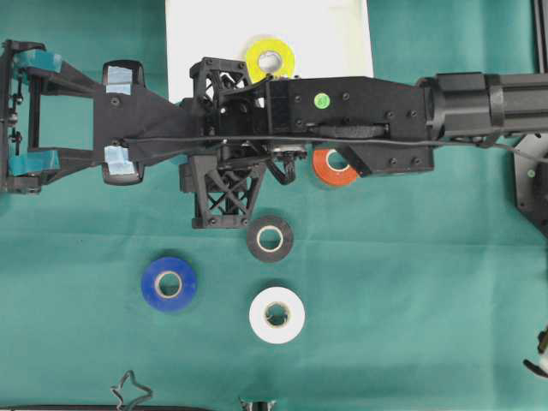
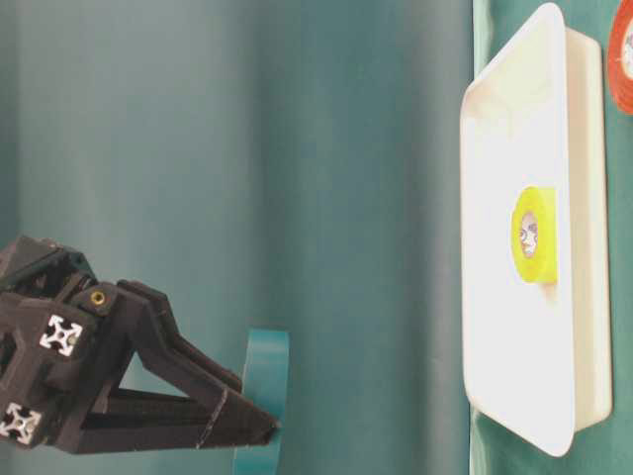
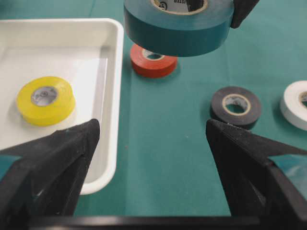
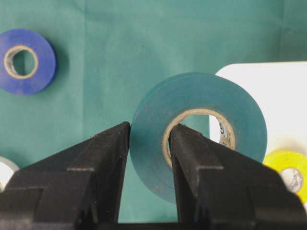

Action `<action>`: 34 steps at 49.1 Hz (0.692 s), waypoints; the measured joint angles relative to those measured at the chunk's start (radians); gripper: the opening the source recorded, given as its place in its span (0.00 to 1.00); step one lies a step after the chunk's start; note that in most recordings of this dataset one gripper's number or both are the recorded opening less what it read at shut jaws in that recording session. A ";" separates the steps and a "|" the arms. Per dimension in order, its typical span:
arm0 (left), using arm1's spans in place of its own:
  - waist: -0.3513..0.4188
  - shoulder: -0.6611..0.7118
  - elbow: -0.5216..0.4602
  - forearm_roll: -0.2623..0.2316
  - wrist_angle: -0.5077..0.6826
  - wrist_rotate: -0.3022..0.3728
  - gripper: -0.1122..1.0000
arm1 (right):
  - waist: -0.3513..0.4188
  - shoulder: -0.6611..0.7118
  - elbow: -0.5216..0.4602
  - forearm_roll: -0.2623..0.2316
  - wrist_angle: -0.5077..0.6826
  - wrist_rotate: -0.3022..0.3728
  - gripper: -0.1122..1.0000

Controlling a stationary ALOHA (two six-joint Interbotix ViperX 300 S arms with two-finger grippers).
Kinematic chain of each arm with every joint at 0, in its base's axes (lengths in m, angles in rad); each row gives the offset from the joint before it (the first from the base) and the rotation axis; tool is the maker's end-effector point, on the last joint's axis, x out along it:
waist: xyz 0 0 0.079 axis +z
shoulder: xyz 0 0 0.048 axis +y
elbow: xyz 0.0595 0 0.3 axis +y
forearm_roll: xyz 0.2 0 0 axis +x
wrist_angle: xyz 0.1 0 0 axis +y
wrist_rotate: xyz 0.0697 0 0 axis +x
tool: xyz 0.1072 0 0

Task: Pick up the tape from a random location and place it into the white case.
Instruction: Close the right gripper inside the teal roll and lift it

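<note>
In the overhead view the right arm [image 1: 377, 107] covers part of the orange roll [image 1: 334, 168] and the lower edge of the yellow roll [image 1: 270, 59], and hides nearly all of the green roll. The white case [image 1: 197, 43] is cut off by the top edge there. In the left wrist view the green roll [image 3: 177, 26] runs out of the top edge and blocks the far side of the orange roll; the white roll [image 3: 295, 105] is cut by the right edge. In the right wrist view the tool's fingers [image 4: 201, 182] cover the lower part of the green roll, and the print inside its core is too small to read.
</note>
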 measured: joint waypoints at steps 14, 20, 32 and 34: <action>-0.002 0.002 0.000 0.002 0.003 0.000 0.96 | 0.006 -0.051 0.077 0.000 -0.002 0.002 0.36; 0.000 -0.002 0.000 0.002 0.006 0.000 0.96 | 0.012 -0.097 0.141 -0.005 -0.014 0.000 0.36; 0.000 -0.003 0.000 0.002 0.009 0.000 0.96 | 0.017 -0.238 0.347 -0.021 -0.117 0.003 0.36; 0.000 -0.003 0.000 0.000 0.009 0.000 0.96 | 0.017 -0.262 0.383 -0.023 -0.132 0.003 0.36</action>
